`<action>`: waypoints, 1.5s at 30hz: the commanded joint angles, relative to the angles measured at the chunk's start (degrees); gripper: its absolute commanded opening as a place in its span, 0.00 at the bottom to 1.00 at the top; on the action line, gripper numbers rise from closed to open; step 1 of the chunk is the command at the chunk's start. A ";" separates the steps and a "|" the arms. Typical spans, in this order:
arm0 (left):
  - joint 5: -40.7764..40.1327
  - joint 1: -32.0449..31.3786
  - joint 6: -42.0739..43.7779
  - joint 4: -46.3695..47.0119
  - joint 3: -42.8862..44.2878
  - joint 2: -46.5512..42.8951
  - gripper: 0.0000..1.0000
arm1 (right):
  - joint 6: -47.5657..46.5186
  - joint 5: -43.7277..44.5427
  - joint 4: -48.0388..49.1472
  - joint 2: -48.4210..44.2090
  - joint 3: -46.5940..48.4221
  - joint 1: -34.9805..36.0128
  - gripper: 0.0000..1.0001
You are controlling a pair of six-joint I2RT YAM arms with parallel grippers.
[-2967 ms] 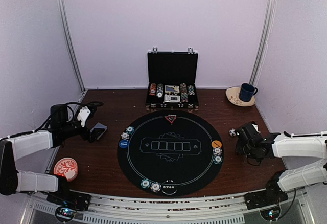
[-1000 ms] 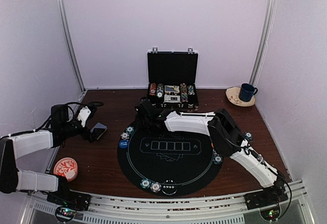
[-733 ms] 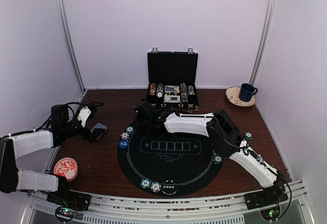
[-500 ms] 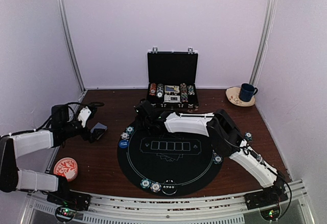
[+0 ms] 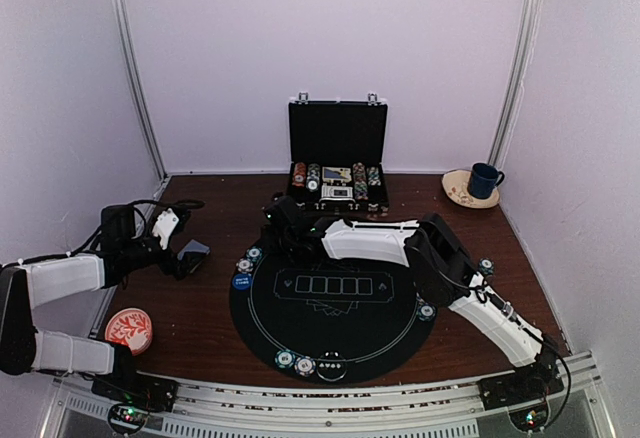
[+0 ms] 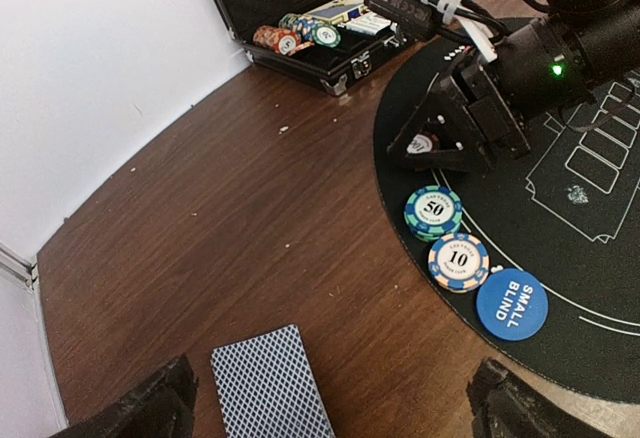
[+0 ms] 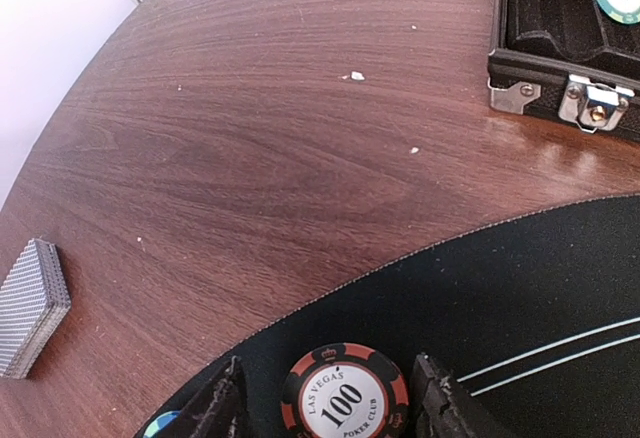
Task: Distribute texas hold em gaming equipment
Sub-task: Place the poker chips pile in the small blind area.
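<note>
My right gripper stands open low over the far left rim of the black round mat, reaching across from the right. A red-and-black "100" chip lies flat on the mat between its fingers, with a gap on each side. Nearby on the mat lie a teal chip, a white-and-blue chip and a blue "small blind" disc. More chips sit at the mat's near edge. My left gripper hangs wide open over the blue-backed card deck on the wood.
The open black briefcase with rows of chips stands behind the mat. A red-and-white dish lies at the near left. A blue mug on a saucer sits at the far right. Cables trail by the left arm.
Three seconds ago the right arm was folded at the right; it now reaches across the mat. In the last second its jaws widened off the 100 chip. The left arm barely moved.
</note>
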 commanded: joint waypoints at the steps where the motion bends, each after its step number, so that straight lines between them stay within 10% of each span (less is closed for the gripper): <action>1: 0.34 -0.12 0.65 2.55 -0.03 0.03 0.98 | 1.21 -0.77 2.53 -0.68 -2.11 -0.53 0.58; 45: 0.32 -0.10 0.72 2.61 0.02 0.28 0.98 | -1.57 -9.19 1.89 -1.24 -4.06 0.91 0.62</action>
